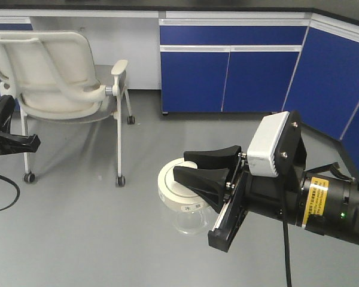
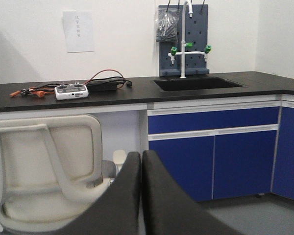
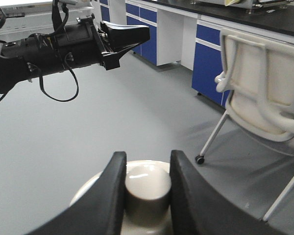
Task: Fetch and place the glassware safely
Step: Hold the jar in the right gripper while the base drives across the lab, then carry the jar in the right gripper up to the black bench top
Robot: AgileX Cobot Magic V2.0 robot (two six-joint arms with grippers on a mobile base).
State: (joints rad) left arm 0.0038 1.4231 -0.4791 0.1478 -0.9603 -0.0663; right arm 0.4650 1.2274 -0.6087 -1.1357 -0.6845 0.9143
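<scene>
The glassware is a small squat clear glass jar with a round cream-white lid and a small label. My right gripper is shut on the lid's central knob and holds the jar in the air above the grey floor. In the right wrist view the two black fingers press the knob from both sides. My left gripper is shut and empty, its tips together, pointing toward the blue cabinets. It shows at the left edge of the front view and in the right wrist view.
A cream chair on castors stands at the left on the grey floor. Blue cabinets run along the back and right under a black counter with a sink, cables and a controller.
</scene>
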